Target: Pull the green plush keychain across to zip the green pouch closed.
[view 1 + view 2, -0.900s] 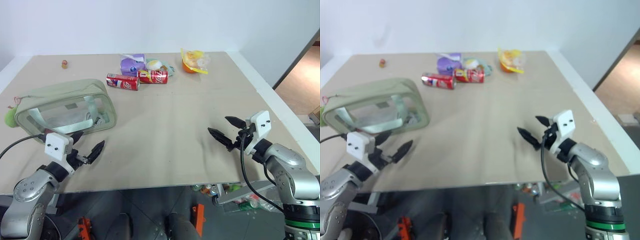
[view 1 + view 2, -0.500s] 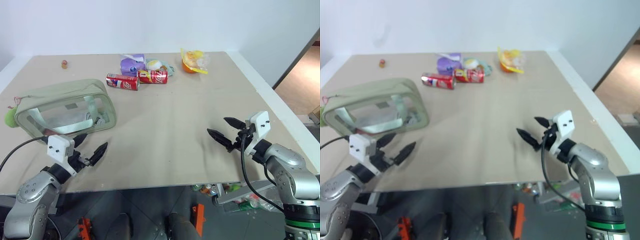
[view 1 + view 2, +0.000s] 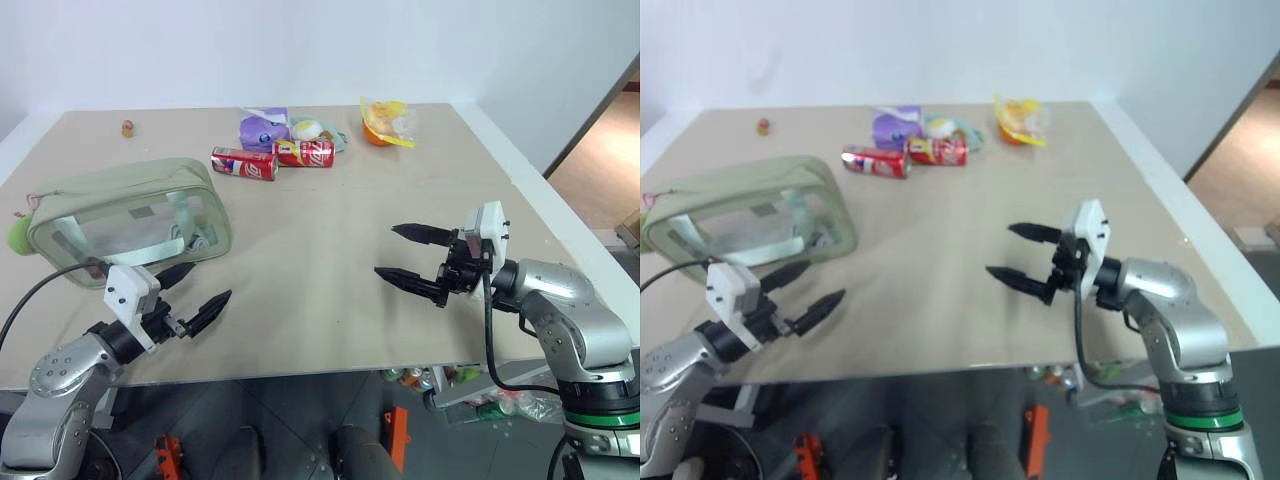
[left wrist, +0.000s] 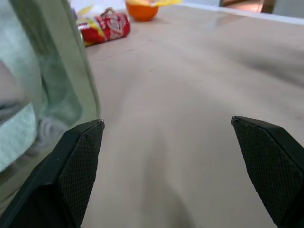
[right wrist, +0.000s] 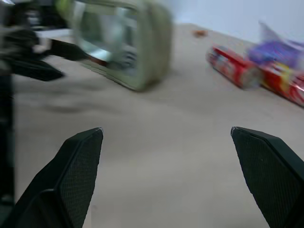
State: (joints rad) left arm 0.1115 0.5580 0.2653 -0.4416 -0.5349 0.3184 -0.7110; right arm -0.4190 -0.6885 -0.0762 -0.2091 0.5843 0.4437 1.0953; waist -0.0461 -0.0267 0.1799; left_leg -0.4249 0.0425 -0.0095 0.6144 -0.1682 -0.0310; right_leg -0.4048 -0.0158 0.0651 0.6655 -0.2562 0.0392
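Observation:
The green pouch lies at the table's left, its clear window facing me. The green plush keychain hangs at the pouch's far left end, close to the picture edge. My left gripper stands open just in front of the pouch's near right corner, apart from it, with nothing between its fingers. In the left wrist view the pouch sits right beside one finger. My right gripper is open over the table's middle right, pointing left toward the pouch, far from it and holding nothing.
Two red soda cans lie behind the pouch, with a purple packet and an orange-yellow wrapped item at the back. A small object sits far left. The table's front edge runs just below both grippers.
My right gripper has swung left toward the table's middle, its fingers now pointing at the pouch. The left gripper has crept a little to the right. The pouch has not moved.

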